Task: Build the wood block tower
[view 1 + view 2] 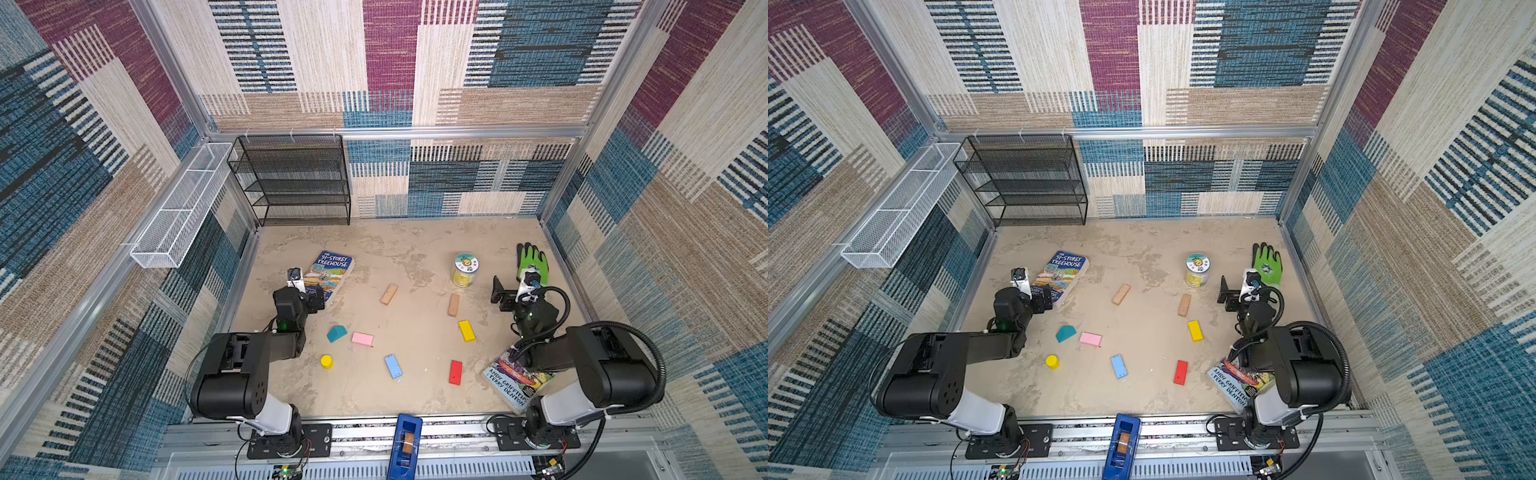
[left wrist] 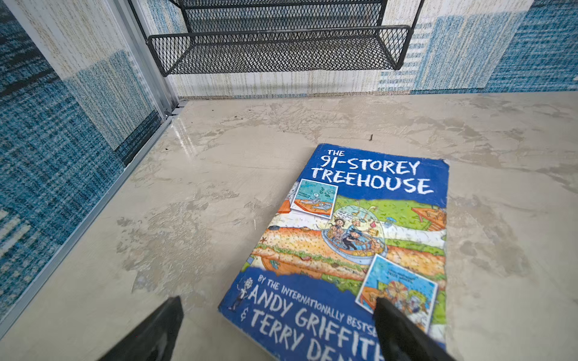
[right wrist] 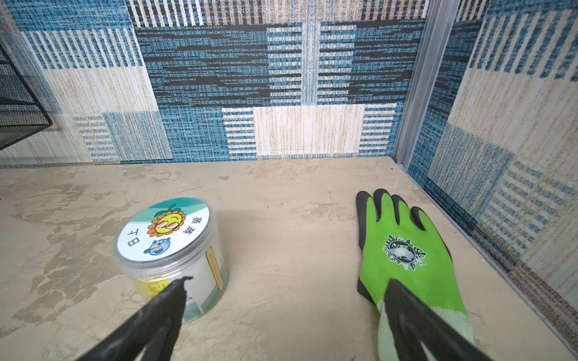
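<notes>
Left tool (image 2: 277, 300), right tool (image 3: 287, 280) spread, empty. Flat wood blocks (image 1: 389, 294), yellow cylinder (image 1: 326, 361), teal house-shaped piece (image 1: 336, 333) scattered, mottled table (image 1: 415, 249).

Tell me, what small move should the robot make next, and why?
Probably swing the left gripper from above the book toward the pink block: nothing is stacked yet, the gripper is open and empty, and pink sits nearby.
</notes>
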Robot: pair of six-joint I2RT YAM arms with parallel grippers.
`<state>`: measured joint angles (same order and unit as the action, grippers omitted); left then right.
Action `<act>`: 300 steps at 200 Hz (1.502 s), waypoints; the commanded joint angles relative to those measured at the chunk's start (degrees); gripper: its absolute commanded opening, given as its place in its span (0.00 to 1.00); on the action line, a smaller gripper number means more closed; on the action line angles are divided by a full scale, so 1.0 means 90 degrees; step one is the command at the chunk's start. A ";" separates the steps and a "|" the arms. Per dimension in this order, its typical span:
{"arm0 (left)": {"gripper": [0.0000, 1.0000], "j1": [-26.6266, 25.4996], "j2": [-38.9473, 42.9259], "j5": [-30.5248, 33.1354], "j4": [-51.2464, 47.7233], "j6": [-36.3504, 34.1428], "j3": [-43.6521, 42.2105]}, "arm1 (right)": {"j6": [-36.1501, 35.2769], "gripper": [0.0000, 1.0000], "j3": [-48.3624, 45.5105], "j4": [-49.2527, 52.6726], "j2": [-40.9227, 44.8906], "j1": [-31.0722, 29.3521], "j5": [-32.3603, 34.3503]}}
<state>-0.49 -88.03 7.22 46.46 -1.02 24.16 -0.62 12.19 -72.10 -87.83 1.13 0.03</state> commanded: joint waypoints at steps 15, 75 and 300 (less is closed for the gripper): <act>0.99 0.0006 0.0000 -0.0023 0.0033 0.0054 0.0030 | 0.0026 1.00 -0.0002 -0.0085 0.0013 -0.0005 -0.0005; 0.99 0.0013 -0.0001 -0.0032 0.0029 0.0054 0.0030 | 0.0023 1.00 0.0017 -0.0056 0.0004 -0.0006 -0.0019; 0.85 0.0024 0.0876 0.0250 -0.1584 0.0134 0.0521 | 0.0055 1.00 0.0200 0.0433 0.0230 -0.0008 0.0060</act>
<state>-0.27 -83.11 7.73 39.03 -0.58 27.79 -0.62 12.16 -72.07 -87.72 1.15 0.03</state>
